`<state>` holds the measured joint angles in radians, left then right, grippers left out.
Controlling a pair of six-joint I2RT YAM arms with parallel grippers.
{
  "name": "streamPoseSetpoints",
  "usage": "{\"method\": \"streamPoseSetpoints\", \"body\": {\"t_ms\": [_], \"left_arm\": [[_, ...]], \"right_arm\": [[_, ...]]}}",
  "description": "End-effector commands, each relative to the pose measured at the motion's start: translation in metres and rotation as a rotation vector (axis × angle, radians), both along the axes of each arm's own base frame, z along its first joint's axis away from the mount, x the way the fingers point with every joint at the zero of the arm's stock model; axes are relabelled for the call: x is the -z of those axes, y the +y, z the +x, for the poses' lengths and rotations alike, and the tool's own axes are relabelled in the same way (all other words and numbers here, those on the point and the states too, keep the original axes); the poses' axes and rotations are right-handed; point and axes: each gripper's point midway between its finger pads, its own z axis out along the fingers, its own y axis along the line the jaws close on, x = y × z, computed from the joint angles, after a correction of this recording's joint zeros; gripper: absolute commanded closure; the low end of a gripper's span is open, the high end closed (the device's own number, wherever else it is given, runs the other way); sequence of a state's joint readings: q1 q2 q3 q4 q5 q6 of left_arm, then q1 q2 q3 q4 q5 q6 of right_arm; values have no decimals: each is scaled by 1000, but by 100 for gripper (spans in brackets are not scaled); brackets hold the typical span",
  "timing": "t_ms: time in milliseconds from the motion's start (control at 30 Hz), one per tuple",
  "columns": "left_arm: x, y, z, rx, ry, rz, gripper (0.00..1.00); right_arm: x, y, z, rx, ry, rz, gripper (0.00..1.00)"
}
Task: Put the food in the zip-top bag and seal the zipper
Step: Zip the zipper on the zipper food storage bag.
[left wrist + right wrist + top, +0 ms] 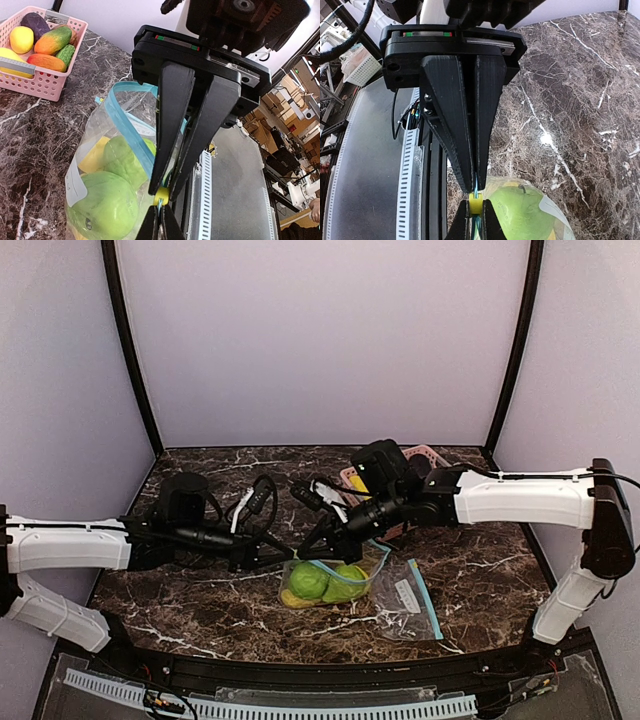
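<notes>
The clear zip-top bag point(400, 595) lies at the table's middle front with its blue zipper point(131, 130) still parted into a loop. Inside are two green fruits point(102, 210) point(347, 583) and a yellow piece point(95, 155). My left gripper point(161, 192) point(292, 556) is shut on the blue strip at the zipper's end. My right gripper point(476, 187) point(322, 538) is shut on the yellow slider point(475, 203), tip to tip with the left fingers point(461, 225). A green fruit point(530, 215) shows through the bag below.
A pink lattice basket point(45, 85) stands at the back right, partly hidden behind the right arm in the top view point(428, 453). It holds a purple point(35, 22), a yellow point(21, 40), an orange-green point(52, 41) and an orange-red point(46, 62) toy. The table's front rail point(300, 670) is close.
</notes>
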<state>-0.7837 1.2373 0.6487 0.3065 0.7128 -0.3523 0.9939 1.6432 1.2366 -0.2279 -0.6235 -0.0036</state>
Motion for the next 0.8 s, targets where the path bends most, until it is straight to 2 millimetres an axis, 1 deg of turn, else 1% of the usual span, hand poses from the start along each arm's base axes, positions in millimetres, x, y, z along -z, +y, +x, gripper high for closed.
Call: {"method": "streamPoseSetpoints", "body": {"t_ms": [0, 267, 400, 600, 767], "left_arm": [[-10, 7, 6, -66, -60, -25, 99], [-11, 12, 5, -77, -67, -9, 99], [-9, 13, 5, -80, -66, 3, 100], [-11, 13, 5, -77, -78, 0, 99], [-12, 12, 2, -60, -79, -4, 99]], "right_arm": [[2, -13, 0, 22, -18, -31, 100], [14, -27, 2, 43, -10, -104, 100], [15, -32, 3, 53, -15, -123, 100], [16, -40, 4, 72, -20, -152, 100], [13, -42, 3, 78, -26, -146, 100]]}}
